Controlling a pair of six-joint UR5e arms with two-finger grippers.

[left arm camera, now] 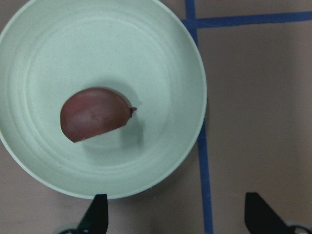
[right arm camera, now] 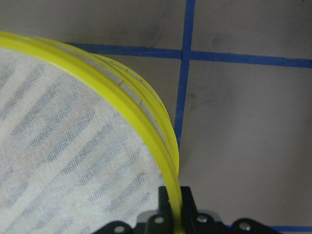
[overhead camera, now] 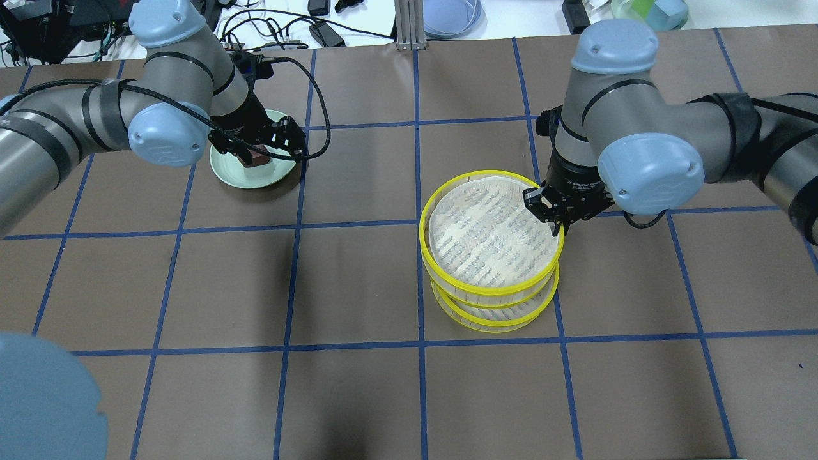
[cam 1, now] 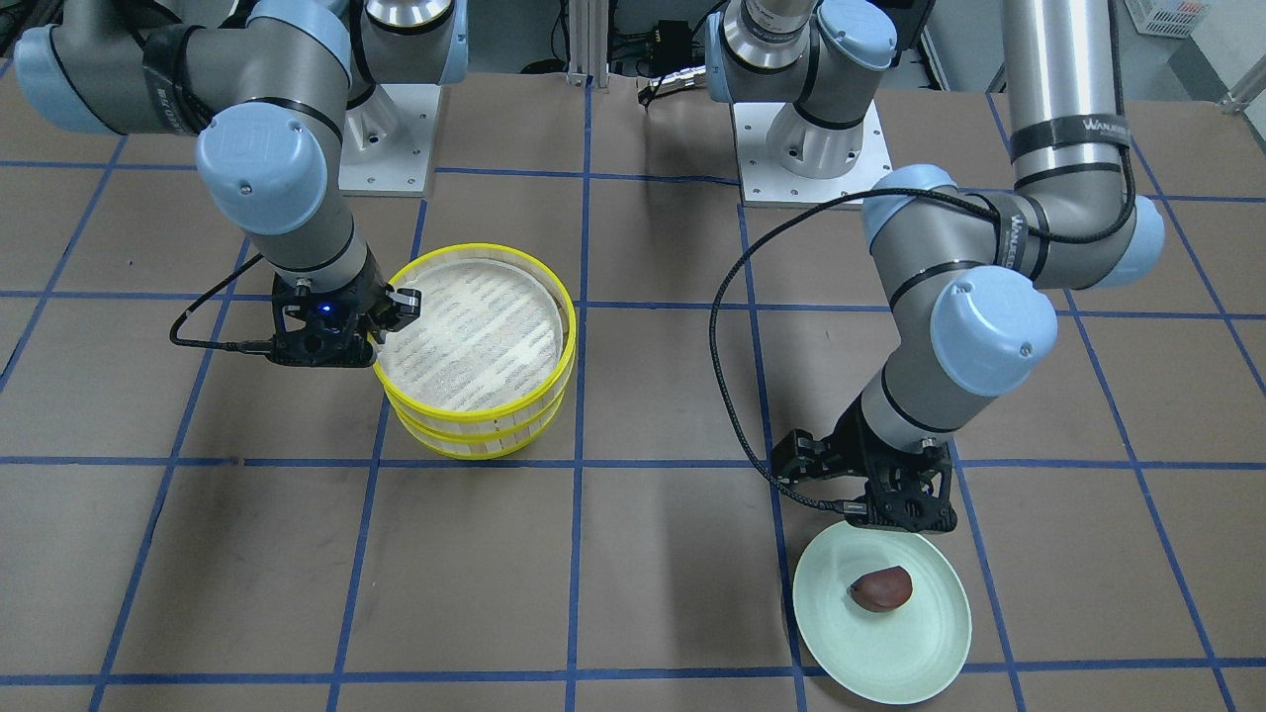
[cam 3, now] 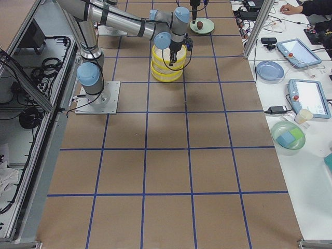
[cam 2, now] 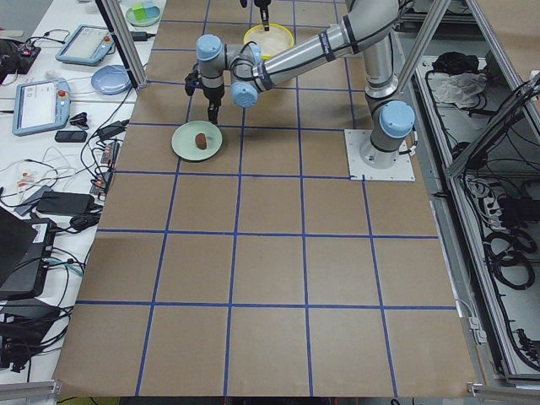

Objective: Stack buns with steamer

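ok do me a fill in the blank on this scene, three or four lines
1. The reddish-brown bun lies on the pale ____ plate.
2. The right gripper has its jaws shut on the yellow ____ of the upper steamer tier.
3. The left gripper hangs over the plate's edge with its jaws ____.
4. The steamer has ____ tiers, the upper one over the lower tier.

Missing words: green; rim; open; two

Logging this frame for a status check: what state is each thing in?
Left gripper: open, above the plate's edge.
Right gripper: shut on upper steamer basket's rim.
Upper steamer basket: empty, over the lower one, offset.
Lower steamer basket: on table, inside hidden.
Reddish-brown bun: loose on plate.
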